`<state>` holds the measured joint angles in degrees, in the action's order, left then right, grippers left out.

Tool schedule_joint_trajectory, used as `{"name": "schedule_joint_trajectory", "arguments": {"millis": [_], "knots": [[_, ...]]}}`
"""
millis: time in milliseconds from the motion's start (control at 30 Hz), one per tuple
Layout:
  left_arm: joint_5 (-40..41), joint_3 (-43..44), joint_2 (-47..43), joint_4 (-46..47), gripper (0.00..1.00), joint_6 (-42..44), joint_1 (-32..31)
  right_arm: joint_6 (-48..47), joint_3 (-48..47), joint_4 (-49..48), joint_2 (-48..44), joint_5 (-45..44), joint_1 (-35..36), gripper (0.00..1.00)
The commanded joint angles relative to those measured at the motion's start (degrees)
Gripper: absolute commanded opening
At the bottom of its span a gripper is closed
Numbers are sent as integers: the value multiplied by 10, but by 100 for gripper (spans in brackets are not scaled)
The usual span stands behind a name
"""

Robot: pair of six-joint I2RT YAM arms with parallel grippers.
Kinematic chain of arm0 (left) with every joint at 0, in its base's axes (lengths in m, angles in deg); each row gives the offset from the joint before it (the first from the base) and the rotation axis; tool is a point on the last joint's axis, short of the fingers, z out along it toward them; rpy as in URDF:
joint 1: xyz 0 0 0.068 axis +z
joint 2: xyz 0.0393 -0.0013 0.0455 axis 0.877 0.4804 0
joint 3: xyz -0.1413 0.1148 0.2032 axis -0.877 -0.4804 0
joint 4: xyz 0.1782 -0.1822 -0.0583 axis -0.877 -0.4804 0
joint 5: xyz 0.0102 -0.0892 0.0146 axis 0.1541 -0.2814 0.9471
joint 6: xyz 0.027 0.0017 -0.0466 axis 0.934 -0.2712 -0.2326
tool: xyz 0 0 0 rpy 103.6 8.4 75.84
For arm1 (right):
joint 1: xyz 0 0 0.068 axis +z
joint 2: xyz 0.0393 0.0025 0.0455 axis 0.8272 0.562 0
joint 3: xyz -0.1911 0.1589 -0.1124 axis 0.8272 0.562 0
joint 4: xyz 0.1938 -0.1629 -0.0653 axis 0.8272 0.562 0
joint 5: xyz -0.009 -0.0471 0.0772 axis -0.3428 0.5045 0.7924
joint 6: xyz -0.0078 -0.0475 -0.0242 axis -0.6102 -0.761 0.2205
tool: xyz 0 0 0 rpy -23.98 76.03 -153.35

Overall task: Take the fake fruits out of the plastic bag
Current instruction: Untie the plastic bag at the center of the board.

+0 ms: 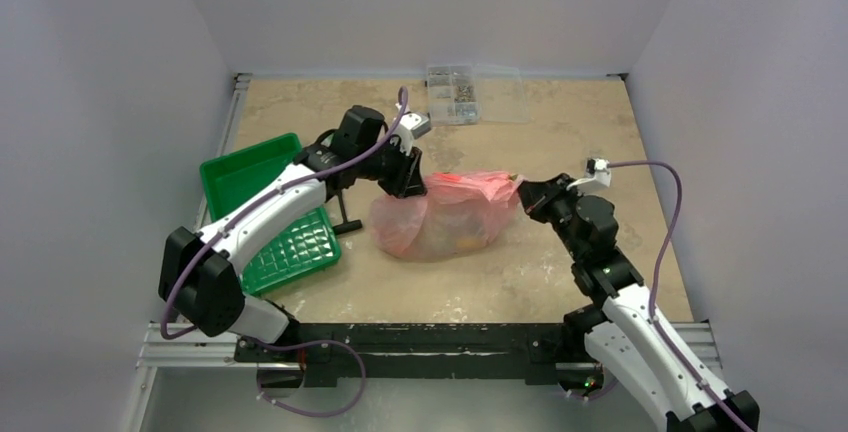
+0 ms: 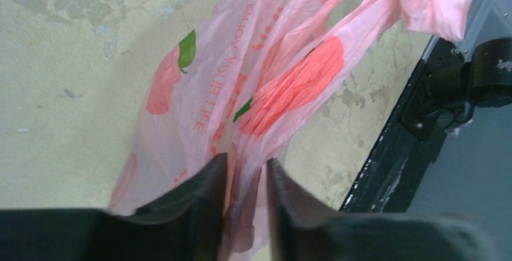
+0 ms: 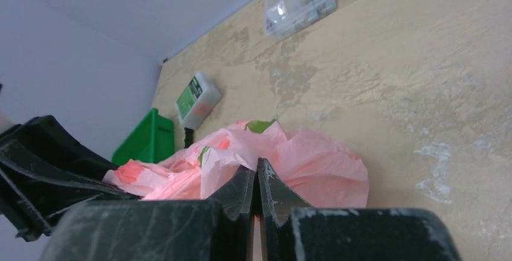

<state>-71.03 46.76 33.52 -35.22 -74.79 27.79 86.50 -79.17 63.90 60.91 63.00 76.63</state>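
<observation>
Bag: we find the pink plastic bag (image 1: 445, 214) held up above the middle of the table (image 1: 560, 132), stretched between the two grippers, its bulk hanging below them.
Bag markings: in the left wrist view the bag (image 2: 253, 74) carries red fruit prints, green leaf prints and the words "ENJOY YOUR LIFE".
Fruits: we see only faint yellowish shapes (image 1: 462, 235) through the film, inside the near right part of the bag; we cannot tell their number or kind.
Left gripper: the left gripper (image 1: 408, 180) sits at the bag's upper edge, left of its middle. Its wrist view (image 2: 244, 167) shows the jaws drawn close with a fold of bag film pinched between them.
Right gripper: the right gripper (image 1: 522, 192) meets the bag's far right end. In its wrist view (image 3: 258, 173) the jaws are pressed nearly together, with pink film showing in the slit, and the bag (image 3: 314, 164) bunches just beyond the tips.
Tray: a green tray (image 1: 262, 177) lies at the left, under the left arm and apart from the bag.
Parts box: a clear compartment box (image 1: 452, 92) rests at the far edge.
Small box: a white box with a green label (image 3: 198, 99) shows beyond the bag in the right wrist view.
</observation>
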Motion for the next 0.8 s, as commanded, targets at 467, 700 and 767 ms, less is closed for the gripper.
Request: {"name": "schedule_joint_trajectory", "arguments": {"millis": [467, 700, 767], "knots": [[336, -81, -140, 175, 86, 228, -223, -103, -67, 17, 52, 139, -2, 0], [447, -13, -16, 201, 87, 338, -282, -106, -75, 19, 49, 155, -2, 0], [476, 7, 10, 201, 82, 346, -285, -102, -74, 21, 42, 159, -3, 0]]}}
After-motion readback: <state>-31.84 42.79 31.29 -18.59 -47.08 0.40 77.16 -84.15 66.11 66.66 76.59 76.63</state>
